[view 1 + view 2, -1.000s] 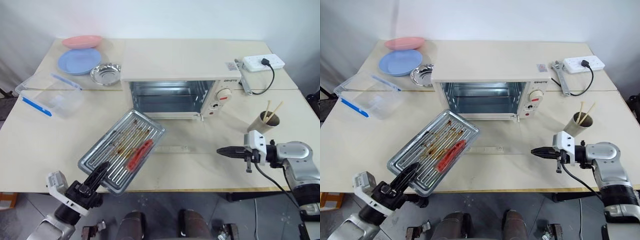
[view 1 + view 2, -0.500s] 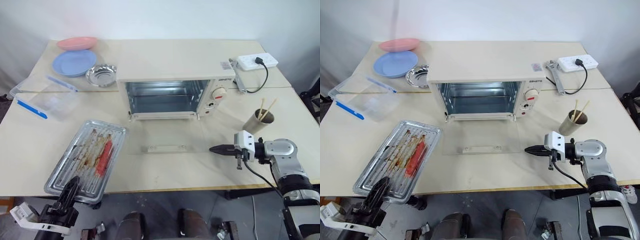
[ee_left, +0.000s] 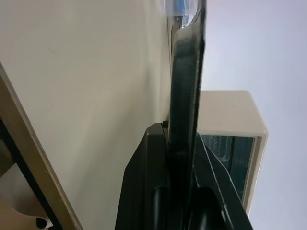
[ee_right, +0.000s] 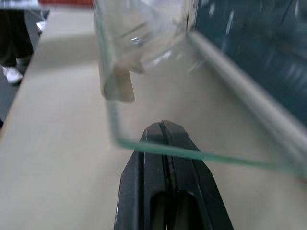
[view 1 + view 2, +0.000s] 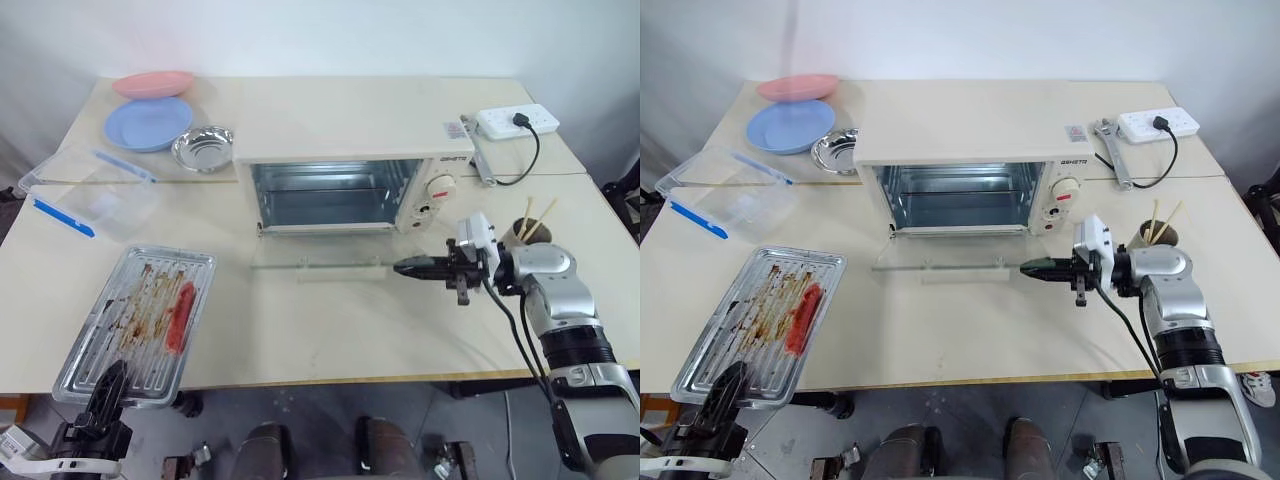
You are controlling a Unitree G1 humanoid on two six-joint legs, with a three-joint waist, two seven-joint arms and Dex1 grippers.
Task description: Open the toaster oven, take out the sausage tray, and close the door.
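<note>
The toaster oven (image 5: 350,165) stands in the middle of the table (image 5: 330,335), and its inside is empty. The door (image 5: 318,264) hangs partly raised in front of it. The right gripper (image 5: 398,268) is clenched with nothing between its fingers, and its tip is under the right edge of the glass. The sausage tray (image 5: 135,322) lies at the near left corner of the table, with the red sausage (image 5: 178,316) on it. The left gripper (image 5: 108,385) is closed on the near edge of the tray. Far left are a pink plate (image 5: 152,83), a blue plate (image 5: 147,122) and a steel bowl (image 5: 203,147). A clear container (image 5: 85,190) stands left of the oven. Just right of the right gripper is a cup with chopsticks (image 5: 533,228), and far right a power strip (image 5: 516,121).
</note>
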